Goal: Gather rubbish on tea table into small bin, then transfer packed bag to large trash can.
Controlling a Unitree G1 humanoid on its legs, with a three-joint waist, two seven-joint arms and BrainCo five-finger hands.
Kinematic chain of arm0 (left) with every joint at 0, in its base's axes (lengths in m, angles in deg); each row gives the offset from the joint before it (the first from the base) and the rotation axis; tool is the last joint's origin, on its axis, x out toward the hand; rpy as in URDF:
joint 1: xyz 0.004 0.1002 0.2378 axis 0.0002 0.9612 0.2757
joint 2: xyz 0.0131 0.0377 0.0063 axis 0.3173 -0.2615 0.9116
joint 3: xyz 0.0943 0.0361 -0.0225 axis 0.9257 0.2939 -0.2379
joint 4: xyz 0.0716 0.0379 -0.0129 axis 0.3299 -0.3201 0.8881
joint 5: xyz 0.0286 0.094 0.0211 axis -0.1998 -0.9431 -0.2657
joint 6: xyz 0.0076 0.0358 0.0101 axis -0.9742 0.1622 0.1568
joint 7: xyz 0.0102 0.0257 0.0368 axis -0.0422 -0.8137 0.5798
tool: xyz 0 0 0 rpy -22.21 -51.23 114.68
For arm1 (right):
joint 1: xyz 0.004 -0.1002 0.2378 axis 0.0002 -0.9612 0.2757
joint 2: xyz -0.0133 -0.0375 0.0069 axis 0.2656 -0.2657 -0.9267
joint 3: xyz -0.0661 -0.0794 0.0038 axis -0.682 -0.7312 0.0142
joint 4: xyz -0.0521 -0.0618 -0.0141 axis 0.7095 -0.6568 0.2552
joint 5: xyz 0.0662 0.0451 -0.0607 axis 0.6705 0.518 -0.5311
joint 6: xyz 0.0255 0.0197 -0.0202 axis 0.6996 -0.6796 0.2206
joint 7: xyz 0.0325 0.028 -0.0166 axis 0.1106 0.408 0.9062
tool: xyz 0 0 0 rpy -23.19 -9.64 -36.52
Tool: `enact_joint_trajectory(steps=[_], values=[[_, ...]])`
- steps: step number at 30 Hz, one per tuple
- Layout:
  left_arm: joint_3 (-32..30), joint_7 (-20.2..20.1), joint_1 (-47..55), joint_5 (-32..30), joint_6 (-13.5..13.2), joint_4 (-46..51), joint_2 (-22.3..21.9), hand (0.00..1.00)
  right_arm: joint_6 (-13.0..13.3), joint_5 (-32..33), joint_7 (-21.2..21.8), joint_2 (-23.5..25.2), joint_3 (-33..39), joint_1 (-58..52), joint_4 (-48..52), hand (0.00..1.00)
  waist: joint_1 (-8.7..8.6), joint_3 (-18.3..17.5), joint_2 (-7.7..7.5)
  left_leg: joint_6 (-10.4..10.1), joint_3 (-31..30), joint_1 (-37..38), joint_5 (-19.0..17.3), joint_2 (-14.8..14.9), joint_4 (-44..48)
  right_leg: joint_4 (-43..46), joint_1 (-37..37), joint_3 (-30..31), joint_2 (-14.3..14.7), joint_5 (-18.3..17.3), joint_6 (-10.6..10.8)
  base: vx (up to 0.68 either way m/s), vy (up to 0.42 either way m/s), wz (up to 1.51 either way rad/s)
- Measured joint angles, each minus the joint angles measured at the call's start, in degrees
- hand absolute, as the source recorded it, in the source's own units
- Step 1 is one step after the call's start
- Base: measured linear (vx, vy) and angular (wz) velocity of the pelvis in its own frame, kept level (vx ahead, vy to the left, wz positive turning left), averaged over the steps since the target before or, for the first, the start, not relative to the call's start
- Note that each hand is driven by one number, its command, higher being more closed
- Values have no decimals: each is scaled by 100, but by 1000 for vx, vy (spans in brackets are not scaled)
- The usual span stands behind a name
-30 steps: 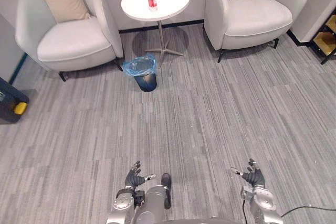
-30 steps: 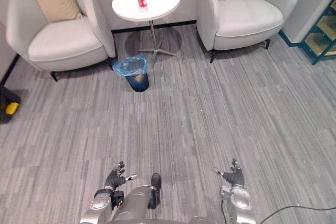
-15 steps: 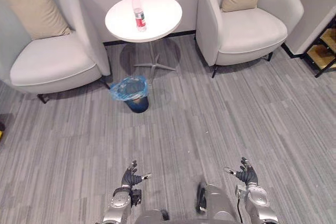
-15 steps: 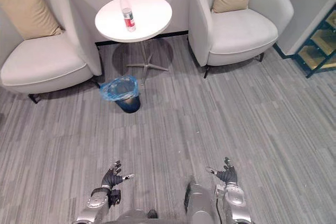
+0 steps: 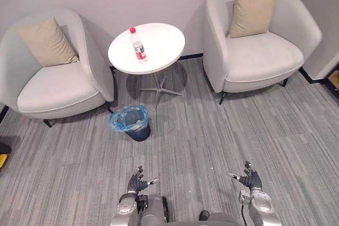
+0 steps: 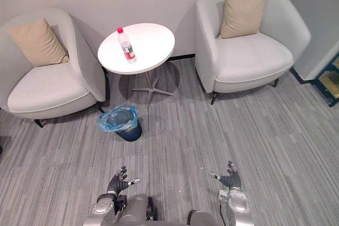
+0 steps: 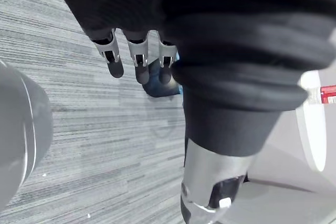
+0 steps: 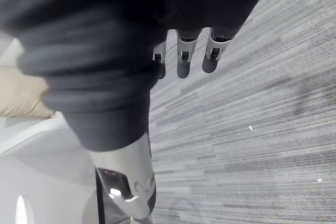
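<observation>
1. You see a left white tub armchair (image 5: 53, 86) and a right white tub armchair (image 5: 259, 59), each with a beige cushion.
2. Between them stands the round white tea table (image 5: 161, 43).
3. The small dark bin lined with a blue plastic bag (image 5: 131, 123) sits on the grey carpet (image 5: 212, 125) before the table.
4. The clear plastic bottle with a red cap (image 5: 138, 46) stands upright near the table's left edge.
5. Your left hand (image 5: 139, 182) and right hand (image 5: 249, 179) hover low, well apart, fingers spread and empty.

Open floor (image 5: 222, 130) runs up to the desk (image 5: 161, 51). The small bin (image 5: 132, 123) stands before the desk's near left edge; left armchair (image 5: 53, 86) and right armchair (image 5: 259, 62) flank it. One bottle (image 5: 138, 46) stands near its left edge.
</observation>
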Motion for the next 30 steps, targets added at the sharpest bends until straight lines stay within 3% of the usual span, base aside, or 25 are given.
enact_joint_trajectory(steps=[1, 3, 6, 7, 8, 9, 10, 11, 12, 14, 15, 18, 20, 21, 23, 25, 26, 27, 28, 30], values=[[1, 2, 37, 0, 0, -2, -11, 0, -1, 2, -3, -50, -1, -3, -50, 0, 7, -7, 92, 25, -9, 85, 320, 8, -543, -1, 106, 46, 61, -131, 147, 317, 185, -7], [-1, 2, 126, -2, 5, -15, 25, 0, -15, 2, -2, -16, -36, -2, -161, 0, 28, -38, 73, 456, -6, 83, 795, -86, -266, 70, 243, 174, -24, -430, 342, 276, 181, -15], [48, -4, 162, -2, 13, -79, 44, 0, -17, -29, 6, 34, -47, -19, -248, 0, 95, -131, -321, 688, 175, -10, 106, -549, 245, 751, 89, 362, -552, -907, 607, 377, 163, -5], [72, -5, 148, -1, 16, -118, 27, 0, -17, -36, 9, 15, -38, -18, -250, 0, 112, -140, -317, 723, 201, 11, 15, -603, 275, 1064, -40, 476, -627, -924, 630, 481, 220, -7], [133, -4, 125, 1, 32, -181, 36, 0, -19, -52, 14, -4, -43, -11, -270, 0, 131, -152, -290, 795, 243, 172, -91, -687, 198, 1988, -413, 772, -730, -888, 686, 504, 221, -1], [181, -4, 156, 1, 61, -192, 93, 0, -30, -69, 31, 15, -75, -13, -288, 0, 125, -147, -309, 828, 257, 521, -157, -802, -1, 3077, -786, 979, -860, -668, 1042, 518, 208, 2], [214, -4, 180, 3, 63, -192, 122, 0, -33, -71, 31, 15, -126, -21, -302, 0, 119, -146, -310, 853, 244, 709, -213, -844, -79, 3568, -920, 1054, -898, -568, 1206, 461, 114, 8], [236, -3, 215, 2, 65, -196, 164, 0, -35, -78, 45, 19, -210, -22, -357, 0, 91, -149, -281, 948, 171, 1053, -312, -873, -142, 4323, -1133, 1030, -941, -593, 1165, 473, 73, 18], [233, -2, 243, 2, 64, -220, 232, 0, -37, -99, 82, 29, -264, -26, -388, 0, 39, -163, -256, 1008, 83, 1365, -395, -869, -176, 4838, -1370, 867, -943, -750, 935, 571, 41, 35], [232, 1, 201, 3, 65, -295, 266, 0, -37, -123, 134, 20, -264, 4, -400, 0, -34, -158, -226, 1010, -71, 1668, -399, -835, -362, 4889, -1713, 610, -904, -927, 632, 410, -23, 39], [220, 0, 134, 3, 62, -294, 269, 0, -37, -126, 142, 0, -261, 39, -418, 0, -38, -138, -187, 1009, -134, 1806, -399, -748, -429, 4572, -2019, 476, -812, -1000, 537, 387, -91, 34], [202, 0, 77, 2, 55, -296, 266, 0, -38, -135, 155, -20, -263, 121, -441, 0, -69, -70, -70, 925, -315, 2144, -447, -385, -427, 3002, -2512, 506, -485, -872, 567, 419, -157, 37], [158, 2, 131, 3, 46, -294, 299, 0, -39, -135, 156, -8, -277, 71, -439, 0, -114, -113, -175, 623, -412, 2334, -616, -291, -418, 1524, -2484, 921, -302, -44, 629, 455, -248, 45], [168, 4, 153, -3, 63, -447, 217, 0, -57, -134, 145, -99, -259, 16, -463, 0, -169, -135, -114, 383, -645, 2425, -790, -170, -405, 1499, -2494, 991, -188, 847, 408, 419, -259, 27], [162, -3, 126, -6, 61, -520, 128, 0, -58, -134, 140, -144, -259, 86, -414, 0, -161, -182, -11, 314, -787, 2352, -747, 32, -260, 1605, -2508, 918, -68, 617, 299, 381, -274, 20], [147, -2, 23, -12, 59, -516, 96, 0, -63, -133, 137, -142, -242, 83, -427, 0, -237, -181, 22, 103, -941, 2094, -620, 135, 354, 1579, -2328, 677, -42, 424, 170, 375, -293, 50], [77, -2, -49, -12, 59, -508, 51, 0, -82, -130, 136, -138, -254, 44, -411, 0, -253, -167, 31, -75, -973, 1837, -495, 167, 1117, 1446, -2032, 505, -18, 330, 113, 299, -241, 74], [-59, -1, -83, -11, 59, -445, -50, 0, -92, -109, 128, -64, -289, -129, -272, 0, -242, -119, 51, -200, -849, 1403, -75, 346, 2340, 1164, -1496, 324, 59, 224, 32, 271, -222, 68], [-50, 0, -61, -11, 58, -405, -70, 0, -91, -92, 122, -34, -334, -194, -203, 0, -226, -70, -16, -222, -775, 1252, -69, 448, 2747, 1065, -1317, 285, 84, 192, 4, 226, -174, 41], [-26, -9, -24, -10, 59, -329, -98, 0, -76, -57, 108, 82, -386, -215, -128, 0, -153, -61, 11, 136, -87, 682, -313, 741, 3569, 645, -678, 155, 143, 115, -76, 190, -123, 18]])
